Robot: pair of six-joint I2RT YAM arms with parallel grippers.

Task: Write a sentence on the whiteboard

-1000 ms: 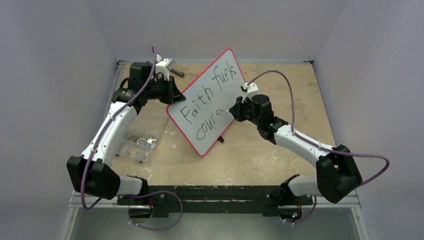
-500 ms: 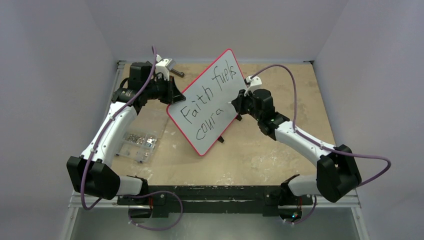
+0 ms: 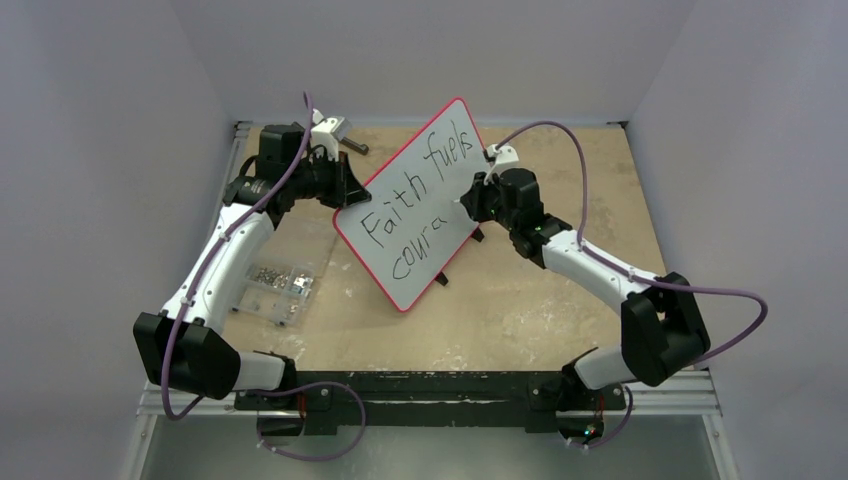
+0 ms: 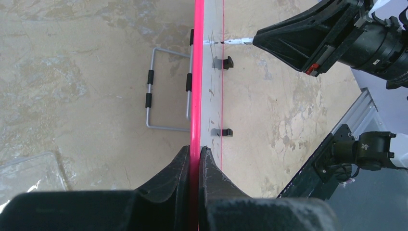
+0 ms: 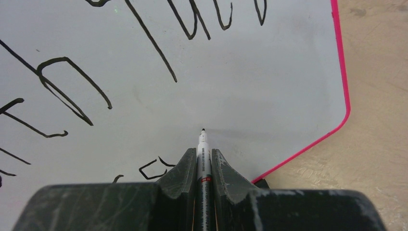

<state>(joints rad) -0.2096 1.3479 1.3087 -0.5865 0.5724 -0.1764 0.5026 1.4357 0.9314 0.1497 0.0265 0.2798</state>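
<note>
The whiteboard [image 3: 420,200] stands tilted on the table, white with a red rim. The sentence [image 3: 415,190] on it reads "Faith fuels" and below "coura". My left gripper [image 3: 345,195] is shut on the board's left rim, seen edge-on in the left wrist view [image 4: 195,96] between the fingers. My right gripper [image 3: 466,203] is shut on a thin white marker [image 5: 202,149]. Its black tip rests at or just off the white surface [image 5: 240,72], right of the last written letter. The marker tip also shows in the left wrist view [image 4: 226,42].
A clear plastic box [image 3: 275,285] of small metal parts lies left of the board. A small grey tool [image 3: 340,135] lies at the table's far left. The board's wire stand [image 4: 166,89] and black feet [image 4: 223,62] show behind it.
My right gripper has moved slightly up along the board with the marker, away from the end of "coura". The left arm and the board have not moved.
</note>
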